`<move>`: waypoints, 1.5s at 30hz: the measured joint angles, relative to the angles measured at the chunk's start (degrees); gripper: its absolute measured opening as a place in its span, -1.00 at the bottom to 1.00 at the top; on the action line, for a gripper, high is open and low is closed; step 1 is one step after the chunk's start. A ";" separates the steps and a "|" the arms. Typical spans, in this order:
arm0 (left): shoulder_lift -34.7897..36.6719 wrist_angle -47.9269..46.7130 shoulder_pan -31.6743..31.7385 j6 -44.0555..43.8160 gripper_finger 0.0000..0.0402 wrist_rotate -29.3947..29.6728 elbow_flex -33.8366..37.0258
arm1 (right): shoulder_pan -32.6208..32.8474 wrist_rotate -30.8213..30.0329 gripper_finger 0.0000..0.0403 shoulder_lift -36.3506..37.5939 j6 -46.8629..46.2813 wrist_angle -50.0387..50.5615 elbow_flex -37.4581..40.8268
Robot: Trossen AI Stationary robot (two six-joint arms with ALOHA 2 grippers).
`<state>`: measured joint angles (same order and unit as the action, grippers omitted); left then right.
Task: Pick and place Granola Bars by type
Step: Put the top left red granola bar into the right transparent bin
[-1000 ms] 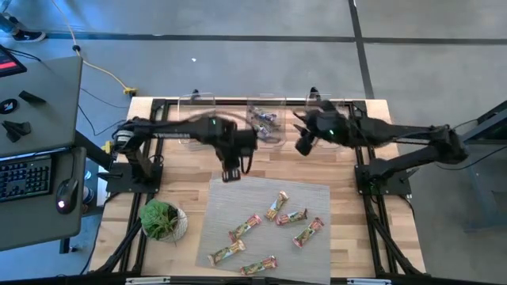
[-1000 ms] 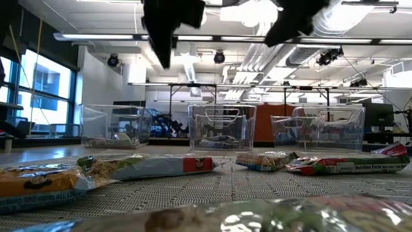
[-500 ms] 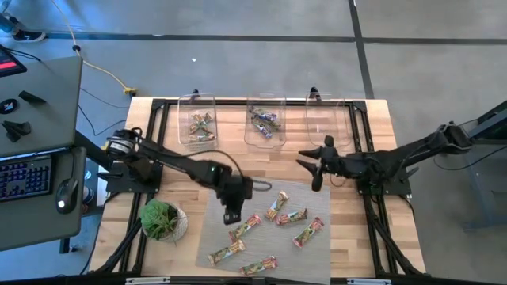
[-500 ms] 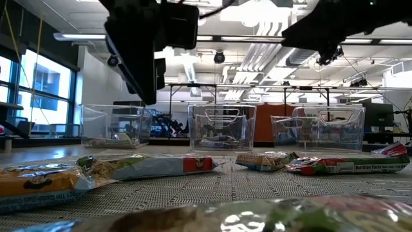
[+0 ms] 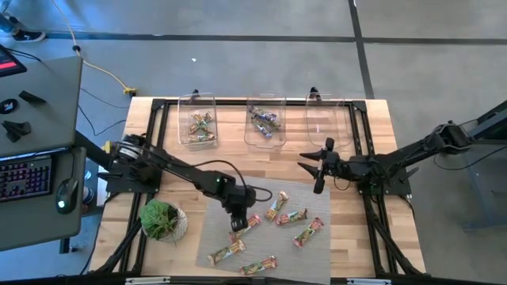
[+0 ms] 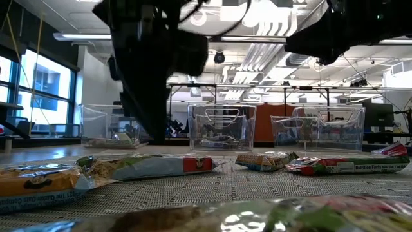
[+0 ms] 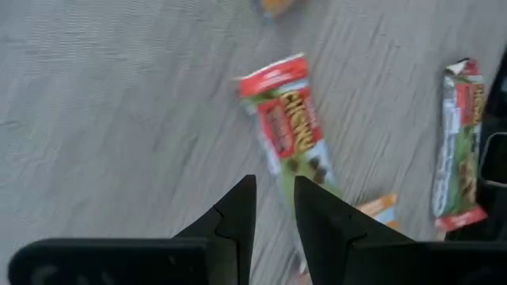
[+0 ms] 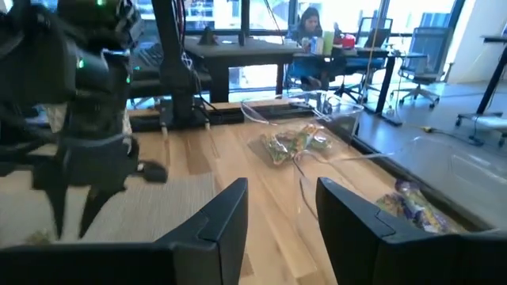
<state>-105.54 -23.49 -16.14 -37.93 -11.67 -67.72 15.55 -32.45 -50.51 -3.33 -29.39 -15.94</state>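
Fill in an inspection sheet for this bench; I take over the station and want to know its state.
Surface: wooden table with a grey mat in front.
Job's things: six granola bars loose on the mat; more bars in the left bin and middle bin; right bin looks empty.
Clutter: potted plant at the mat's left.
Grippers: left hand low over a bar, fingers slightly apart, holding nothing; right hand waits open, off the mat.
Cables: yellow cable on the floor.
Surroundings: desk with keyboard; seated person far off.
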 joint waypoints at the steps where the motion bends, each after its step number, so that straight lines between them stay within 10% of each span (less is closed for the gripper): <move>1: -1.01 0.53 -0.01 -0.34 -0.59 -0.97 -0.10 | 0.00 0.00 -0.34 0.07 1.04 -0.20 0.02; 11: -4.63 3.96 0.44 -1.61 -0.54 -5.93 -0.09 | -0.24 1.27 -0.34 0.78 12.10 -2.36 -0.02; 21: -4.65 3.70 0.35 -4.39 -0.07 -7.52 -4.38 | -0.24 2.10 -0.34 1.45 19.86 -4.19 -0.07; 45: -13.61 -9.22 -8.35 -9.18 0.00 16.61 -16.29 | -0.53 6.68 -0.34 0.74 19.83 0.78 -0.09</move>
<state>-119.15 -32.71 -24.49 -47.11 4.94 -84.01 15.02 -25.77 -49.77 16.50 -28.61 -16.03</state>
